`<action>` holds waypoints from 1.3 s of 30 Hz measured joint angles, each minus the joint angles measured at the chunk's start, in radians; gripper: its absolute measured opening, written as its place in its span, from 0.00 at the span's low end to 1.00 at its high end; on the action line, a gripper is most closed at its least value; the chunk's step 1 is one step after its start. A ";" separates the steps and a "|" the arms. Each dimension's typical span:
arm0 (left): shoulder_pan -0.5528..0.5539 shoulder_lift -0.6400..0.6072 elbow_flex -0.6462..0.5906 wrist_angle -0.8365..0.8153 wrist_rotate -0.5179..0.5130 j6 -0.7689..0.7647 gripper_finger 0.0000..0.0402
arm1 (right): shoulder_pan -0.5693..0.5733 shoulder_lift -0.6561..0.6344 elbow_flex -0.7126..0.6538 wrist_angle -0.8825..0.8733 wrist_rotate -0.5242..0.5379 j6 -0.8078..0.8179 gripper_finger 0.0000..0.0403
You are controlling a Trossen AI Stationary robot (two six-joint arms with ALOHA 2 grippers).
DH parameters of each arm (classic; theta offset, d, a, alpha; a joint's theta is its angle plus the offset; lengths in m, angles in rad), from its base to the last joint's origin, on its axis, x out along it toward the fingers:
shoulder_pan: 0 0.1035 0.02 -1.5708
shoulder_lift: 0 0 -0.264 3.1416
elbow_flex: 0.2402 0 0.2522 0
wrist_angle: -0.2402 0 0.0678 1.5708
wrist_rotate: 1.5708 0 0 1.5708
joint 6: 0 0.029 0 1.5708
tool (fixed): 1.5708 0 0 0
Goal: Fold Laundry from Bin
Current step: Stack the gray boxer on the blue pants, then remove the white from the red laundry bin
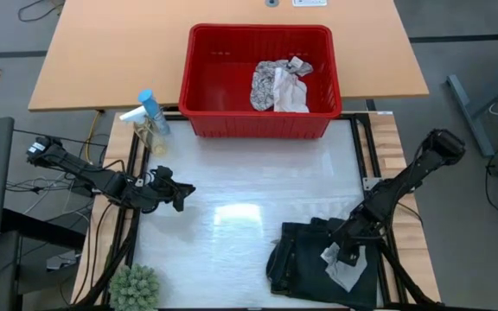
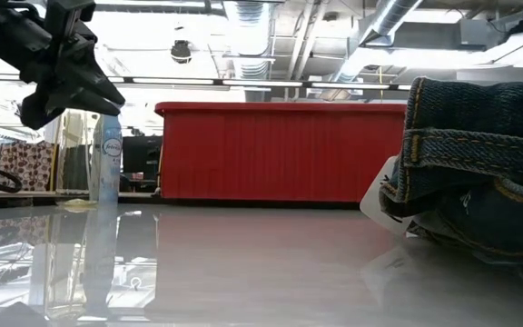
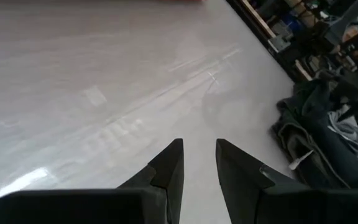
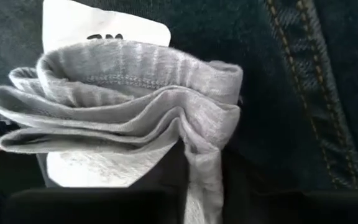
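A dark denim garment (image 1: 305, 259) lies bunched on the table's near right part; it also shows in the low view (image 2: 479, 163). A small grey cloth (image 1: 344, 269) lies on it, beside a white tag (image 4: 104, 28). My right gripper (image 1: 340, 257) is down on this pile, part open and letting go of the grey cloth (image 4: 123, 93). My left gripper (image 1: 188, 192) hovers above the table's left part, slightly open and empty (image 3: 199, 155). The red bin (image 1: 201, 78) stands at the far edge and holds a leaf-patterned cloth (image 1: 266, 86) and a whitish cloth (image 1: 294, 91). My right gripper is opening around a gathered bunch of the grey cloth (image 4: 201, 155) between its two fingers, several folded layers together. The fingers come from above, slanting down from the table's right side. The cloth's folds fan out past the fingers and rest on the dark garment (image 4: 291, 74).
A spray bottle (image 1: 150, 117) stands at the table's far left, left of the bin; it also shows in the low view (image 2: 107, 163). A small green plant (image 1: 135, 287) sits at the near left corner. Bare white table surface (image 1: 249, 190) lies between the two grippers.
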 joint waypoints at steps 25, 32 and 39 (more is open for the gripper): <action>0.000 0.049 0.000 0.023 -0.021 -0.132 0.41 | -0.048 -0.001 0.174 -0.110 0.270 -0.105 0.51; 0.000 0.053 0.000 0.196 0.073 -0.047 0.41 | -0.140 -0.001 0.264 -0.096 0.410 -0.217 0.51; 0.000 0.053 0.000 0.539 0.041 0.093 0.41 | -0.379 -0.001 0.396 0.008 0.694 -0.357 0.51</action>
